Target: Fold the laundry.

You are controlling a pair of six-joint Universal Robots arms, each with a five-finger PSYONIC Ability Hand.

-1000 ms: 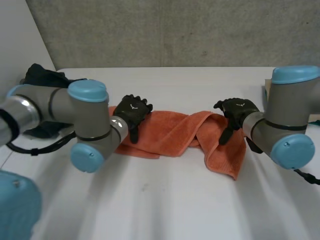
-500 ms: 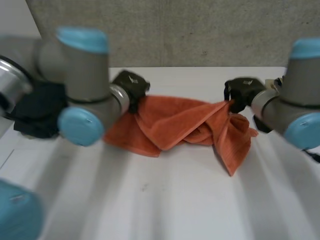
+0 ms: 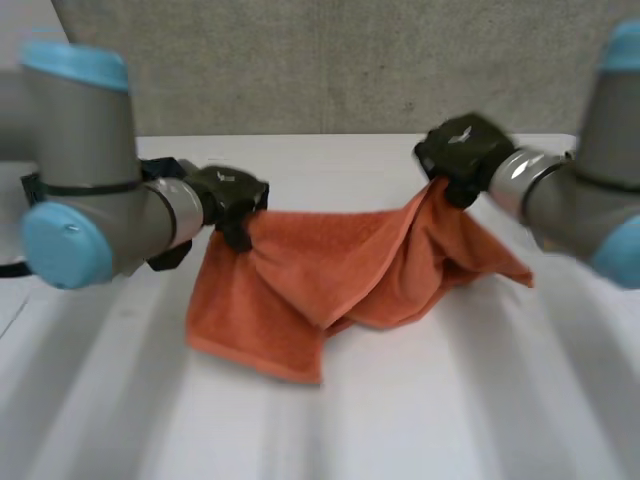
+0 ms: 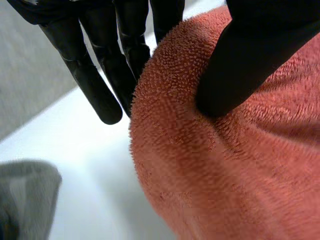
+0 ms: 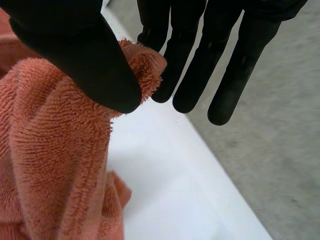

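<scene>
Dark item point(image 3: 158, 167) behind left arm point(image 3: 80, 190) mostly hidden, perhaps cloth; orange towel point(image 4: 225, 165) runs off wrist views

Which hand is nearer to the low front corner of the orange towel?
Left. The left hand pinches the orange towel on the side above that corner; the right hand pinches the opposite end, raised, much farther away.

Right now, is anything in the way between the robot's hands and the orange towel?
No, nothing visible is in the way. The left hand and the right hand each pinch the orange towel at its upper edge. They hold that edge up above the white table.
</scene>
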